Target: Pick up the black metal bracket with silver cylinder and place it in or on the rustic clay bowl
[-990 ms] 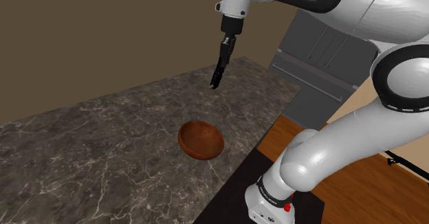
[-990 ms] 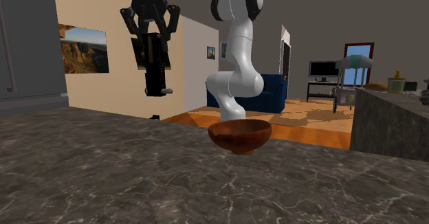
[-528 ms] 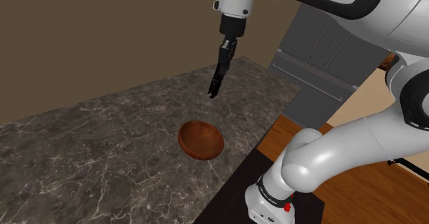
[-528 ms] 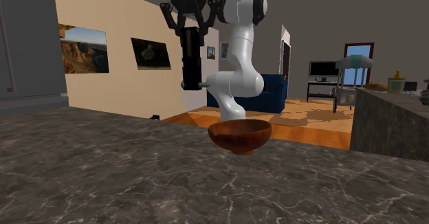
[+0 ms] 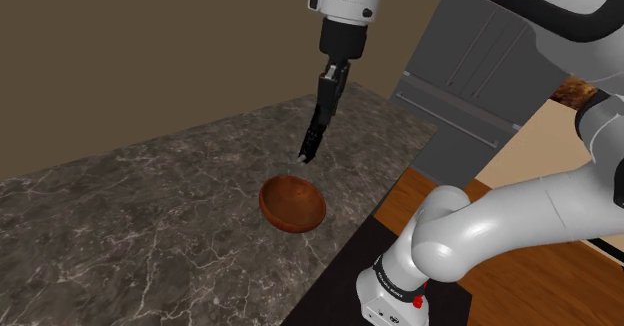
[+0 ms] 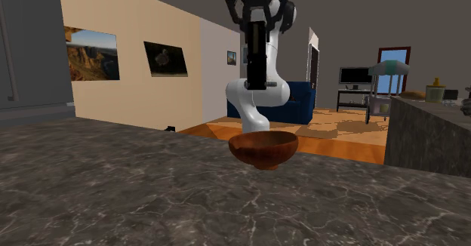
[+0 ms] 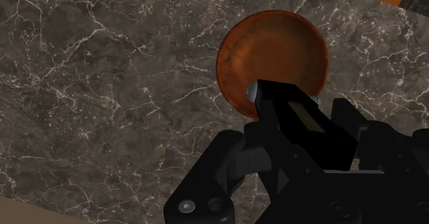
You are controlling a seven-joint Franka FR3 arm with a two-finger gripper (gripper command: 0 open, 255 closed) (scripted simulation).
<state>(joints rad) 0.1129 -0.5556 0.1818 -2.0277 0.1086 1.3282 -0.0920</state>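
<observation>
While the end effector (image 5: 331, 74) hangs high over the worktop (image 5: 140, 224), it is clamped tight on the black bracket (image 5: 316, 124), which dangles long and nearly upright beneath it, well clear of the surface. Over to the wrist view: the silver cylinder (image 7: 253, 90) sits at the bracket's lower tip, and right behind it is the reddish-brown bowl (image 7: 271, 51). The tip lines up with the bowl's rim rather than its centre. The bowl rests empty on the worktop, close to the edge nearest the stand (image 5: 345, 264). From the second exterior view, the bracket hangs above the bowl with clear air between them. I read this as the carry stage: the lift is done and the placement is not yet made. The next move looks like a small shift to centre the tip over the hollow, then a steady descent. Release should wait until the bracket is low inside, since a long piece dropped from height could tip out or knock the bowl.
</observation>
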